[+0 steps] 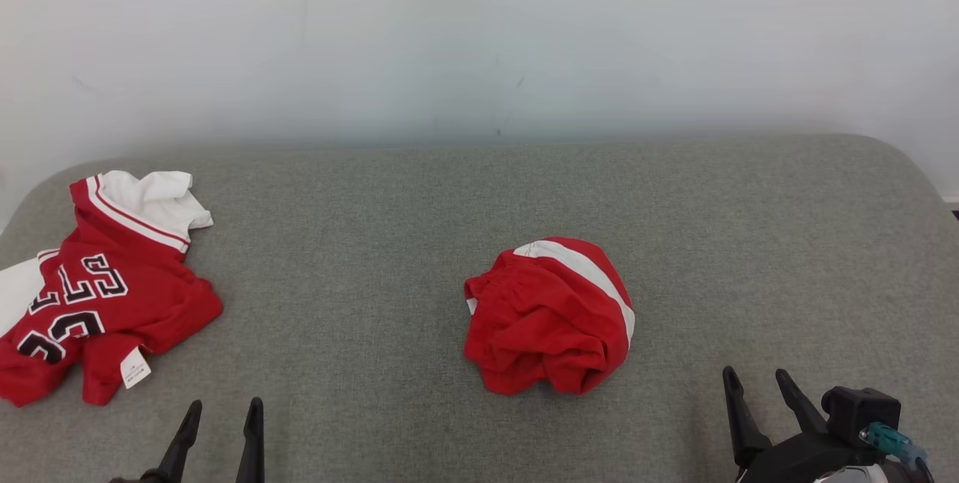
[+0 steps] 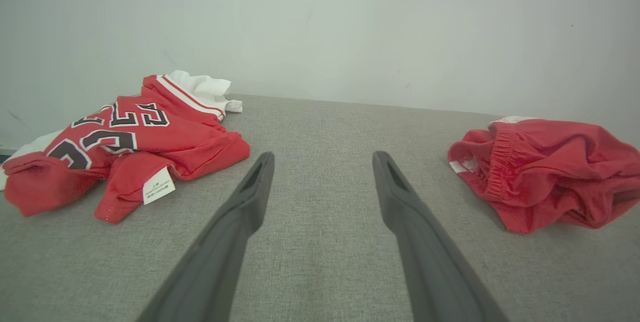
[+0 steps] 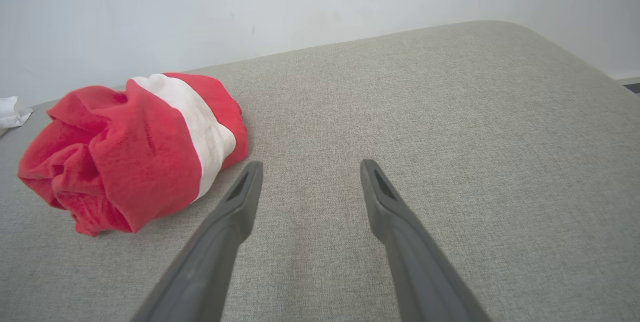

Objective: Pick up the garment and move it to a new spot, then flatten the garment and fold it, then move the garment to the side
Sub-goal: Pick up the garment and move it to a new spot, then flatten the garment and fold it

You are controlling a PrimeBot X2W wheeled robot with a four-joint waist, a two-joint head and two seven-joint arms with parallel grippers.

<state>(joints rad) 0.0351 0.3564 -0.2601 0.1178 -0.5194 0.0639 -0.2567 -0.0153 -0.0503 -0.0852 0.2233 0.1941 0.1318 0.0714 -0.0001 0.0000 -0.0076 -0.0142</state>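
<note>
Judging by how things lie, the task is at an early stage for the red shorts: they sit in a rounded, bunched heap near the middle of the grey cloth-covered counter, neither flattened nor folded. If they have been carried to this spot, that is the only step that could count as done. Spreading, folding and moving them aside all remain. The heap is crumpled in on itself. A broad white stripe curves over its far right side, and the gathered elastic waistband shows at its left edge in the left wrist view. The mesh-like cloth looks soft and limp. A red jersey with black-and-white lettering and white trim lies rumpled at the far left of the counter, well apart from the shorts. It is not neatly folded either, and I cannot tell whether it belongs to this round of work. The left pincer hangs at the near left with its fingers spread and nothing between them, between the two garments and touching neither. The right pincer is likewise spread and empty at the near right, near the shorts but clear of them.
</note>
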